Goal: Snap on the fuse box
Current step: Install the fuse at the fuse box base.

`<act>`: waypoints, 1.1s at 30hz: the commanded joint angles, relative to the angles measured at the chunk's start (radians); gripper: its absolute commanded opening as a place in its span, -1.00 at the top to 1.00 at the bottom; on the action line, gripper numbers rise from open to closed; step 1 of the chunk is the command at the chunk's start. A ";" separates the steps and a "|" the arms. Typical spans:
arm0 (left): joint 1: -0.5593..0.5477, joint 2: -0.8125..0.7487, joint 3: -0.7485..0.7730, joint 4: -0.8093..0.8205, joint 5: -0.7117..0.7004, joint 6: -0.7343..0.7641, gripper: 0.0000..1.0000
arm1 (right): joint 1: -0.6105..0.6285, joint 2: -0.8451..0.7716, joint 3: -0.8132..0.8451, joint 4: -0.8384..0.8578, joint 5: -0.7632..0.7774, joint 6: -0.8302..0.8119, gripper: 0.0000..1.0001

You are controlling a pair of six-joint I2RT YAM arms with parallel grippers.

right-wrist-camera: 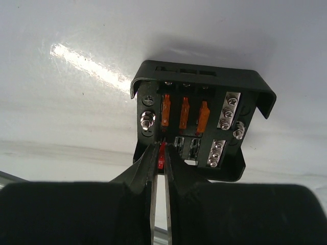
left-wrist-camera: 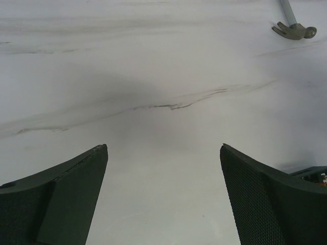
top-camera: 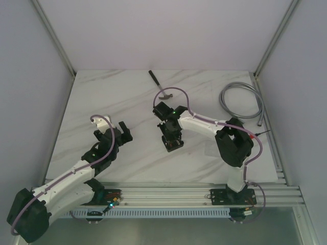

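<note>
The black fuse box point(right-wrist-camera: 202, 120) lies open on the white table, with three orange fuses point(right-wrist-camera: 184, 113) in its upper row and silver screws on its sides. It shows in the top view point(top-camera: 172, 140) under my right gripper. My right gripper point(right-wrist-camera: 161, 153) is shut on a small red fuse point(right-wrist-camera: 161, 155) and holds it at the lower-left slot of the box. My left gripper point(left-wrist-camera: 163, 153) is open and empty over bare table, left of the box point(top-camera: 121, 131). A corner of the box shows at the right edge of the left wrist view point(left-wrist-camera: 314, 176).
A hammer point(top-camera: 159, 88) lies at the back centre; its head shows in the left wrist view point(left-wrist-camera: 295, 30). A coiled grey cable point(top-camera: 241, 100) lies at the back right. A metal rail point(top-camera: 168, 193) runs along the near edge.
</note>
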 commanded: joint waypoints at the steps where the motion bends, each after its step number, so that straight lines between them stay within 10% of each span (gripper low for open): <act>1: 0.005 -0.004 0.027 -0.012 -0.006 0.009 -1.00 | 0.014 0.032 0.024 -0.007 0.026 -0.026 1.00; 19: 0.005 0.000 0.027 -0.012 0.001 0.006 -1.00 | 0.032 -0.032 0.013 0.017 0.023 -0.074 0.34; 33: 0.008 -0.001 0.027 -0.011 0.011 0.005 -1.00 | 0.032 -0.056 -0.027 -0.002 0.045 -0.004 0.37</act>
